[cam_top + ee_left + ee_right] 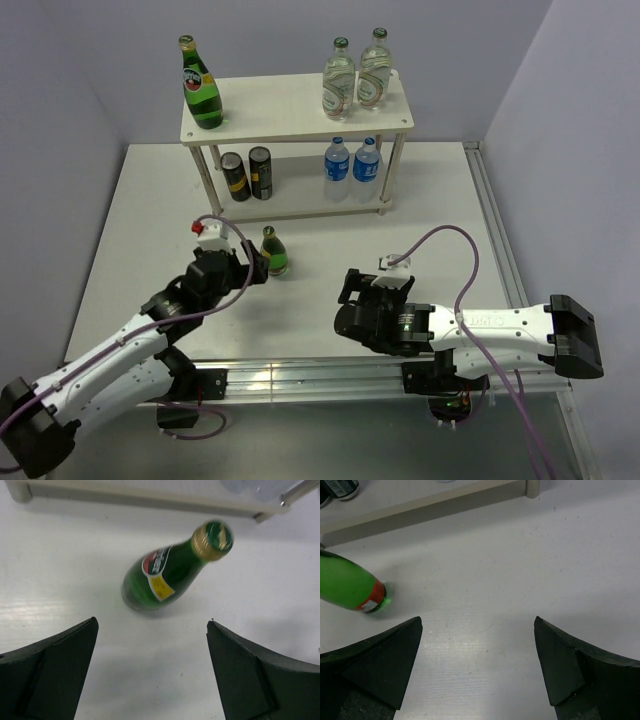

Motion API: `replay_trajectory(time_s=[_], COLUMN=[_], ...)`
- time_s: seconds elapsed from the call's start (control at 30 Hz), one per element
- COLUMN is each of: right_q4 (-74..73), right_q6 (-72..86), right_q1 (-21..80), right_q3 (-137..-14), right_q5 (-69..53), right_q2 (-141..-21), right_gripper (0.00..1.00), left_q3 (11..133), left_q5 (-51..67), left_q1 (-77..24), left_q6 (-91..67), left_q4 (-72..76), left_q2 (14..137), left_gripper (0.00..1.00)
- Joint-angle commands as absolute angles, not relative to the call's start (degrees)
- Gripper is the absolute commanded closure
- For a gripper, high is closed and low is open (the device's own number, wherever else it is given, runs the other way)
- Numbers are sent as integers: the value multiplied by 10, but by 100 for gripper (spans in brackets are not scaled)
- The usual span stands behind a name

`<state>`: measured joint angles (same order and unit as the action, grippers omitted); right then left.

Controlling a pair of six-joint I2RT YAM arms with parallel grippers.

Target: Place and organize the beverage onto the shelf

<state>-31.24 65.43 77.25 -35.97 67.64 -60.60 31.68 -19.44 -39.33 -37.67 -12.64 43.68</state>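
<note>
The shelf (285,105) stands at the back of the table. Its top board carries a large green bottle (204,92) on the left and two clear glass bottles (340,80) on the right. The lower board holds two dark cans (248,174) and two water bottles (351,164). A small green bottle (275,253) with a gold cap stands on the table in front of the shelf. My left gripper (256,268) is open and empty just left of it; in the left wrist view the bottle (162,577) stands ahead of the jaws (152,622). My right gripper (352,286) is open and empty, well right of the bottle (350,587).
The shelf's lower board edge (150,500) lies just beyond the small bottle, and it also shows in the right wrist view (420,512) with a leg (534,487). Grey walls close in the table on three sides. A metal rail (300,375) runs along the near edge.
</note>
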Motion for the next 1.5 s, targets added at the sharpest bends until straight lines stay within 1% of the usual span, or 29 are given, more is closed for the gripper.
replay_trajectory(time_s=[0.0,0.07,0.23,0.4,0.5,0.73,1.0,1.27,1.47], right_q4=[-301,-290,-286,-280,-280,-280,-287,-275,-270], right_q6=[659,650,647,642,642,644,646,636,629], right_q1=[772,772,771,771,771,770,768,765,763], right_q3=[-359,-352,-351,-357,-359,-352,-359,-354,-356], right_q5=[689,687,684,684,684,684,686,680,675], right_q2=[-603,-596,-598,-612,-617,-612,-624,-618,-626], right_gripper=[0,0,0,0,0,0,0,0,0], left_q3=[276,231,163,139,141,163,216,249,278], left_q5=[-258,-258,-260,-272,-284,-302,-342,-367,-380], left_q1=[-436,-444,-446,-451,-450,-451,-451,-450,-451], left_q6=[-423,-421,-405,-373,-356,-331,-313,-299,-279], left_q4=[-16,57,173,300,351,434,476,509,532], left_q2=[449,453,480,544,609,708,830,903,952], left_gripper=[3,3,2,1,2,2,2,4,7])
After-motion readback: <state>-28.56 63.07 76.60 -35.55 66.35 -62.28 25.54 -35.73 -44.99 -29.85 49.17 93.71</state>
